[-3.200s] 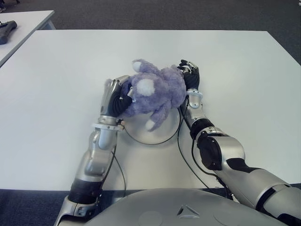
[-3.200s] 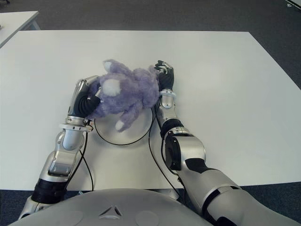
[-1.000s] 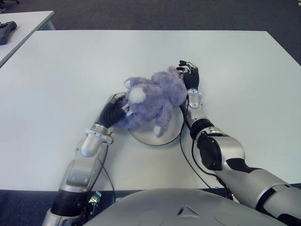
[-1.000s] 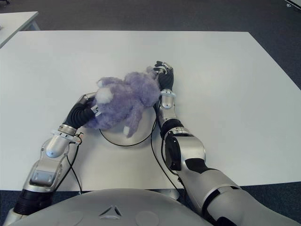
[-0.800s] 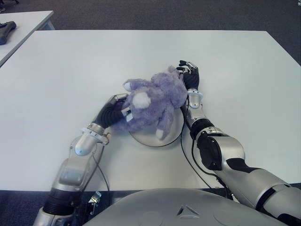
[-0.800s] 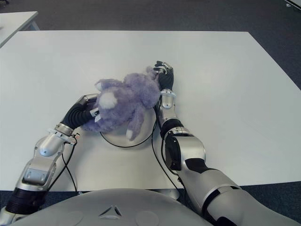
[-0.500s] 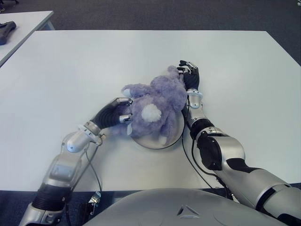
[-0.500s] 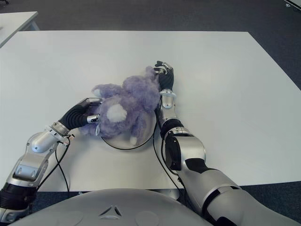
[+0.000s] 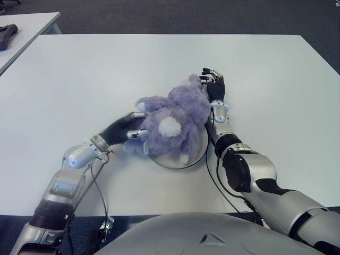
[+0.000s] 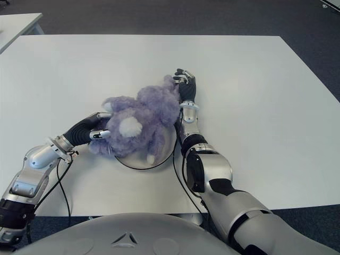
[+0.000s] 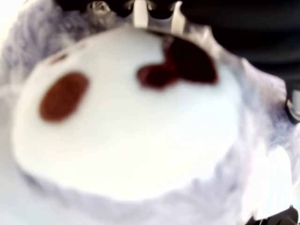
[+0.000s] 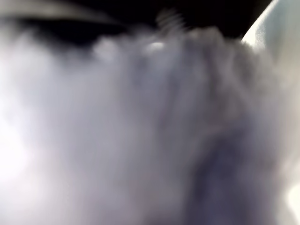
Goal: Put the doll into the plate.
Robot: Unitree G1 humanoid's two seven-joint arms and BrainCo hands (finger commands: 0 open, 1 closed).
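Basically down: doll (image 9: 172, 123) lies on the plate (image 9: 199, 151), part overhanging the left rim. Left hand (image 9: 129, 129) is open at its tail side; right hand (image 9: 214, 87) presses the far side, grip state unclear. Nudge the doll toward plate centre, then withdraw the left hand slowly so it doesn't roll onto the tabletop (image 9: 79, 79).
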